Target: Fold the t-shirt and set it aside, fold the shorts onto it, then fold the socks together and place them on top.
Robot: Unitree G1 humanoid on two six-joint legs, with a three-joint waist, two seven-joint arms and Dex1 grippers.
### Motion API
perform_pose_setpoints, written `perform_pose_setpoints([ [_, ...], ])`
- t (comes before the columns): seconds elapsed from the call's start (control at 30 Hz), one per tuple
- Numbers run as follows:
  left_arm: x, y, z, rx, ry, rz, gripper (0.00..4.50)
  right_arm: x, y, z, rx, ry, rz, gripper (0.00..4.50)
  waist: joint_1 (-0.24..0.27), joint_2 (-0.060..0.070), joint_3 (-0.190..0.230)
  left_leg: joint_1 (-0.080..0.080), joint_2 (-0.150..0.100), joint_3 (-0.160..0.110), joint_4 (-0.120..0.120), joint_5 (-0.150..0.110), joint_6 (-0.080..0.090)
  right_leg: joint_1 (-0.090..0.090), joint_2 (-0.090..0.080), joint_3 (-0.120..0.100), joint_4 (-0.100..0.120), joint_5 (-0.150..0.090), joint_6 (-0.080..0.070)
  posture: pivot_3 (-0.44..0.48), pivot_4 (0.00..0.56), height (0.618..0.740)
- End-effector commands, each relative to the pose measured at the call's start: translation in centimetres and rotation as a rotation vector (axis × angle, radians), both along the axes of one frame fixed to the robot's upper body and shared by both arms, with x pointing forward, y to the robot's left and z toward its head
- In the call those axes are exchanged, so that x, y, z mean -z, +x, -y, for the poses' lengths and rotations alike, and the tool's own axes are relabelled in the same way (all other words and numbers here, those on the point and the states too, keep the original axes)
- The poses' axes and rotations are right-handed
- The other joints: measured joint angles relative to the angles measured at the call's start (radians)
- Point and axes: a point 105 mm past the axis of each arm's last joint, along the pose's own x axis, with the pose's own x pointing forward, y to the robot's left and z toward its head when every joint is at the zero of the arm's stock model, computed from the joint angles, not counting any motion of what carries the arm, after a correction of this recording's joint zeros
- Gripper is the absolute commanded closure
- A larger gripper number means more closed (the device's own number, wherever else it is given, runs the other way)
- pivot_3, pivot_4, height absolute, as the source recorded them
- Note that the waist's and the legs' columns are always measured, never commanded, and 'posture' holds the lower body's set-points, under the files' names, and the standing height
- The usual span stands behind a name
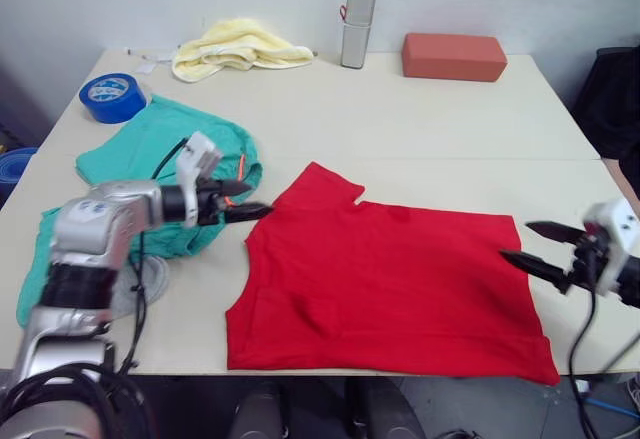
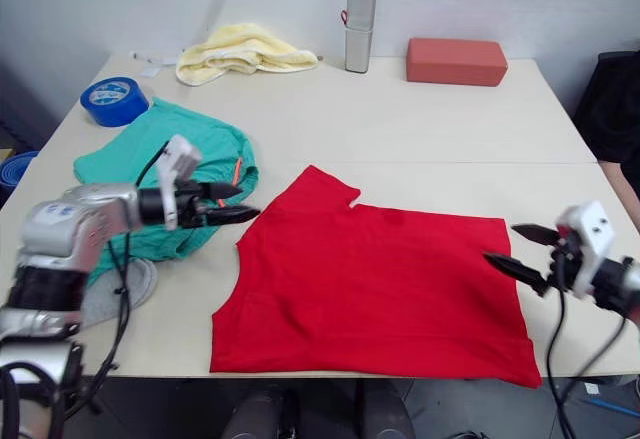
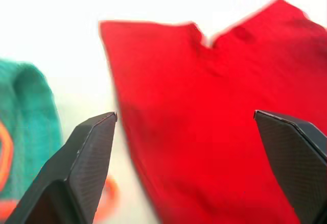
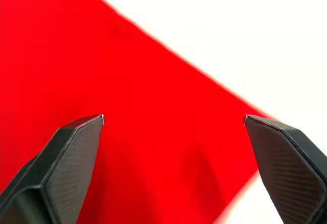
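The red t-shirt lies spread flat on the table's front half, one sleeve pointing to the back. My left gripper hovers open at the shirt's left sleeve edge, and the left wrist view has the red cloth between the fingers. My right gripper stands open at the shirt's right edge, low over the fabric. The teal shorts with an orange cord lie crumpled at the left, behind my left arm. A grey sock peeks out under that arm.
At the back of the table are a pale yellow towel, a silver cylinder and a red-brown block. A blue tape roll sits at the far left. The table's front edge runs just below the shirt.
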Motion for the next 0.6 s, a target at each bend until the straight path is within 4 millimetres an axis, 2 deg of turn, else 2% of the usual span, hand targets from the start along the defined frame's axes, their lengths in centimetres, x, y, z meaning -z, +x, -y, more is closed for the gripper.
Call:
perform_pose_setpoints([
  [0.03,-0.2,2.0,0.6,-0.031,0.013,0.009,0.0,0.2,1.5,0.5,0.047,-0.001,-0.022,0.02,0.005,0.0,0.001,0.0,0.0,0.001,0.002,-0.001,0.0,0.0,0.002,-0.001,0.0,0.0,0.0,0.0,0.15,0.74],
  [0.13,0.4,3.4,1.8,-0.029,0.024,-0.027,0.0,0.3,2.9,1.0,0.078,-0.022,-0.036,0.02,0.012,0.0,0.001,0.0,0.0,0.003,0.004,-0.001,0.0,-0.001,0.004,-0.003,0.001,0.001,0.002,0.0,0.15,0.74],
  [0.27,1.4,5.1,2.3,-0.069,0.063,-0.026,0.0,0.0,4.6,2.2,0.147,-0.023,-0.052,0.02,0.011,0.0,0.001,0.001,-0.001,0.006,0.005,0.0,0.002,-0.001,0.004,-0.001,0.003,0.002,0.004,0.0,0.15,0.74],
  [0.4,2.1,5.8,2.7,-0.089,0.056,-0.062,0.0,0.6,5.1,2.9,0.161,-0.05,-0.1,0.02,0.008,-0.001,0.001,0.002,0.0,0.007,0.004,0.0,0.001,-0.001,0.004,0.0,0.004,0.002,0.004,0.0,0.15,0.74],
  [0.5,3.4,6.0,3.6,-0.083,0.07,-0.095,0.0,0.8,6.3,4.0,0.254,0.0,-0.144,0.02,0.005,-0.001,0.001,0.002,0.0,0.01,0.004,0.0,0.001,-0.003,0.004,0.001,0.005,0.002,0.004,0.0,0.15,0.74],
  [0.6,4.1,6.1,4.1,-0.083,0.072,-0.122,0.0,1.5,6.7,4.0,0.249,-0.008,-0.189,0.02,0.002,0.0,0.001,0.002,0.0,0.011,0.005,0.0,0.001,-0.004,0.003,0.002,0.006,0.002,0.004,0.0,0.15,0.74],
])
